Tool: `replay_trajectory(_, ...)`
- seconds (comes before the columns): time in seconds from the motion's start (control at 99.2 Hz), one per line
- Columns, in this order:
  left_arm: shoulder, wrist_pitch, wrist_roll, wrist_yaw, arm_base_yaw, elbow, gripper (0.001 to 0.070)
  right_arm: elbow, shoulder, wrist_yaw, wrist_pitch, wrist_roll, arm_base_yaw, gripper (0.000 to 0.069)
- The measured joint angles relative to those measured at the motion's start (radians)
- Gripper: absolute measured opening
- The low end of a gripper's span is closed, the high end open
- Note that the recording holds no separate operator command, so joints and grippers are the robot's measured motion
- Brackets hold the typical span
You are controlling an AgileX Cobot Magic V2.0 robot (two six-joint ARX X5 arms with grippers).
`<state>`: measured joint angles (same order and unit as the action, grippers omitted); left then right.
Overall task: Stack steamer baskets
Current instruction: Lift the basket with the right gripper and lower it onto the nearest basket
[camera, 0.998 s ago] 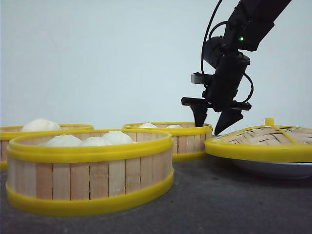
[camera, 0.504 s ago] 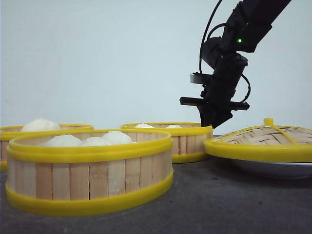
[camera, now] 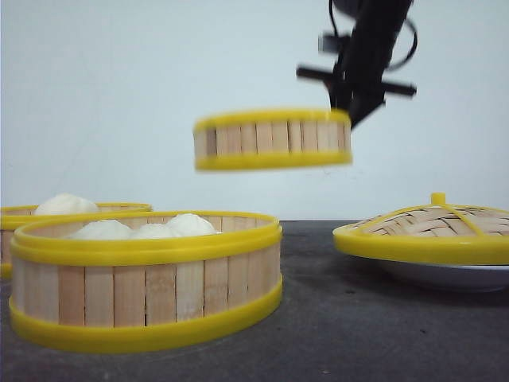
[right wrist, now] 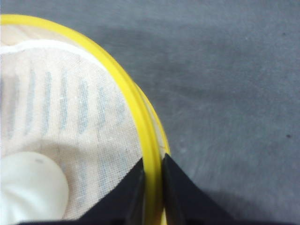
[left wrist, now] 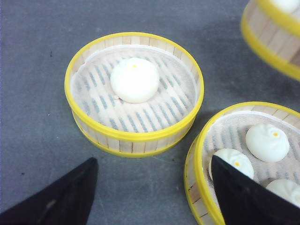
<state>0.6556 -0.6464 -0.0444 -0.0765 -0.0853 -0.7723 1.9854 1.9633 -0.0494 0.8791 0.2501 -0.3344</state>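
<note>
The right gripper (camera: 352, 99) is clamped on the rim of one steamer basket (camera: 273, 140), which hangs in mid-air — level, clear of the dark surface (camera: 342, 318) and above the other items. In the right wrist view, the two black fingers (right wrist: 176, 187) pinch the yellow rim between them, one inside the wall and one outside; the basket's cloth liner and part of a white bun (right wrist: 28, 187) show inside it.

A second steamer basket (camera: 147, 278) stands nearest the camera on the surface, holding several white buns (camera: 151, 229). A third basket (camera: 48, 215) sits behind it at far left, with a single bun (left wrist: 134, 79) near its centre, as the left wrist view shows. The two resting baskets lie just beside each other, apparently not touching.

The left gripper (left wrist: 150, 187) is spread wide and holds nothing — one of its dark fingers (left wrist: 61, 199) appears over the bare surface, the other over the edge of the second basket.

At right, a domed woven lid (camera: 433, 227) with yellow rim and knob rests on a white plate (camera: 453, 276), well apart from the lifted basket.
</note>
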Motion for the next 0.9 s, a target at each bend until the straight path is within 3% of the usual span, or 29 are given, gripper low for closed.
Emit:
replay_trajectory(0.403,0.000,0.000,0.000,0.000,0.000,0.000,0.0468,-0.002,-0.242,-0.026,0.229,-0.080,-0.135,0.0030)
replay_trajectory(0.585,0.000,0.000,0.000,0.000,0.000,0.000,0.0468,-0.119,-0.320,-0.030,0.198,-0.089,-0.192,0.0030)
replay_trajectory(0.897,0.000,0.000,0.000,0.000,0.000,0.000,0.0468,-0.397,-0.365,-0.080,0.007,-0.108,-0.250,0.0030)
